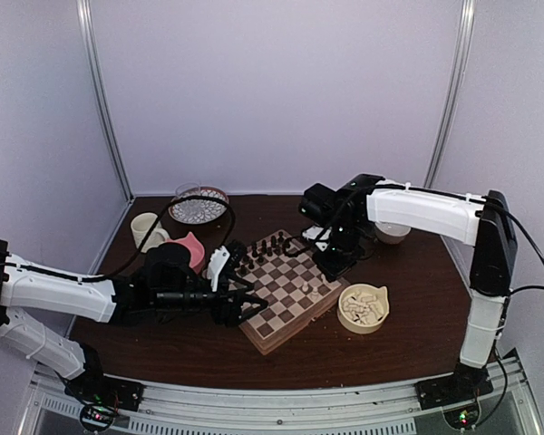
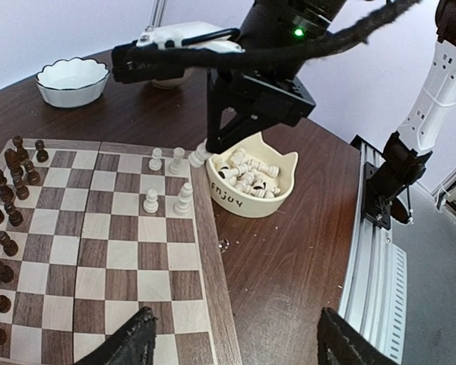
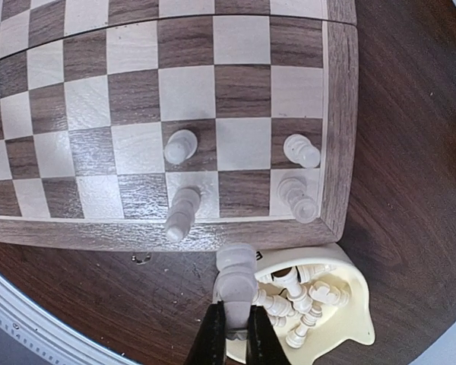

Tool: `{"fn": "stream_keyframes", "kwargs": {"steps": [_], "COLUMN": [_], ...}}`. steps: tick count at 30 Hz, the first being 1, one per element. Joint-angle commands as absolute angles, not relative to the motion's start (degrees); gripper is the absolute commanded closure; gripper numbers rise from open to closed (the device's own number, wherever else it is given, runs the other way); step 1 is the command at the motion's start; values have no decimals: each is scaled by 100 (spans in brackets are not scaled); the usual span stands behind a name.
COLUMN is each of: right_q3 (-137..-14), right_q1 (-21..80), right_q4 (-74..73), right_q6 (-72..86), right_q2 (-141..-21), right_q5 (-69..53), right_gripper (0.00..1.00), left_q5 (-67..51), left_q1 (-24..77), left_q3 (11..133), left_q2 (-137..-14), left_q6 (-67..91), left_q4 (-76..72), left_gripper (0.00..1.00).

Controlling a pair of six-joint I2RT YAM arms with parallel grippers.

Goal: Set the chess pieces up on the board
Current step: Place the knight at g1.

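One cream piece (image 3: 235, 270) is pinched between the fingers of the right gripper (image 3: 233, 319), pressed tight on one end, looks like base down. It hangs just off the board (image 3: 338, 114) rim, between that rim and the cream cat-eared bowl (image 3: 359, 308). The idle left gripper (image 2: 235, 346) has fingers spread wide, nothing in them, hovering at the board's other edge, well apart from the action.

Step in hand, my read: bowl-to-board carry, placement next. To do it well:
- move in over a free square in the edge row
- come straight down and keep the fingers off the neighbours
- let go only once the base sits flat

Can't tell if the piece is truly plumb in the grip, so go slow on the last bit.

Counts:
- Four cream pieces (image 3: 181, 144) stand on the board: two in the edge row, two behind, one free column between the pairs.
- One more in the grip.
- Rest heaped in the bowl, too tangled to count.
- Dark pieces (image 2: 15, 217) crowd the far side, overlapping, no exact count.
- One board, two cat-eared bowls, one cream and one pink, two white bowls (image 2: 71, 80).
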State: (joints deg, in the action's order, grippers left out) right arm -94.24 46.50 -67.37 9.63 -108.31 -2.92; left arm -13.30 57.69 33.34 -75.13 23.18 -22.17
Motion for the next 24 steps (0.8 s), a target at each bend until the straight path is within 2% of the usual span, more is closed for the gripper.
{"fn": "stream_keyframes", "kwargs": {"steps": [1,24], "right_q3": [-9800,-10413], "right_q1": [4539,4449], "right_q4": [-7078,-7324], "right_q6": [819,545], "right_q2": [-11167,-12133], "right_q5": [-175,-298], "right_gripper": [100,100], "left_q5": [-1266,-1350], "left_q1": [5755,5756], "left_q3": [3498,3542], "left_q2": [-7479,-7528], "left_q6": [2283,2294], "left_q4": [-2338,-2304], "left_gripper": [27,28]}}
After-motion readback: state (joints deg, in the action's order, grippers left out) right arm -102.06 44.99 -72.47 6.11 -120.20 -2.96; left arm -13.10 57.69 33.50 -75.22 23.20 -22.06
